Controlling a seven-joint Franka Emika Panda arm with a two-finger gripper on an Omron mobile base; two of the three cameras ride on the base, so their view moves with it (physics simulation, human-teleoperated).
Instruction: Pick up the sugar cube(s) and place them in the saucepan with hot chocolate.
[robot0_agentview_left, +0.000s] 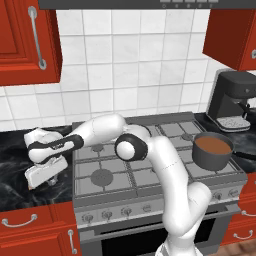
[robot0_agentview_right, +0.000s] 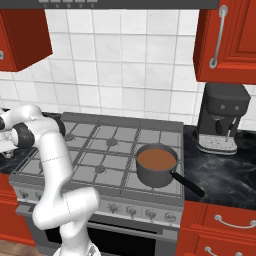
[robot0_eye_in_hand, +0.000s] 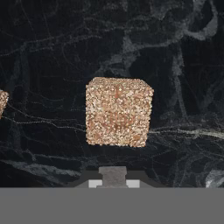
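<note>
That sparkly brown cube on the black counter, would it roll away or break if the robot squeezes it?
Probably no rolling: the sugar cube has flat faces and square corners, so a push should slide it on the counter. It looks grainy, so a hard squeeze might crumble its edges. Being so tiny, it is likely very light and could slip from the gripper.

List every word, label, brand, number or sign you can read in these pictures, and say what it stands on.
None can be read.
Stove knobs: no legible markings.
Coffee machine: no brand or label visible.
Range hood: small light marks, too small to read.
Sugar cube: speckled, no print.
Saucepan: plain.
</note>
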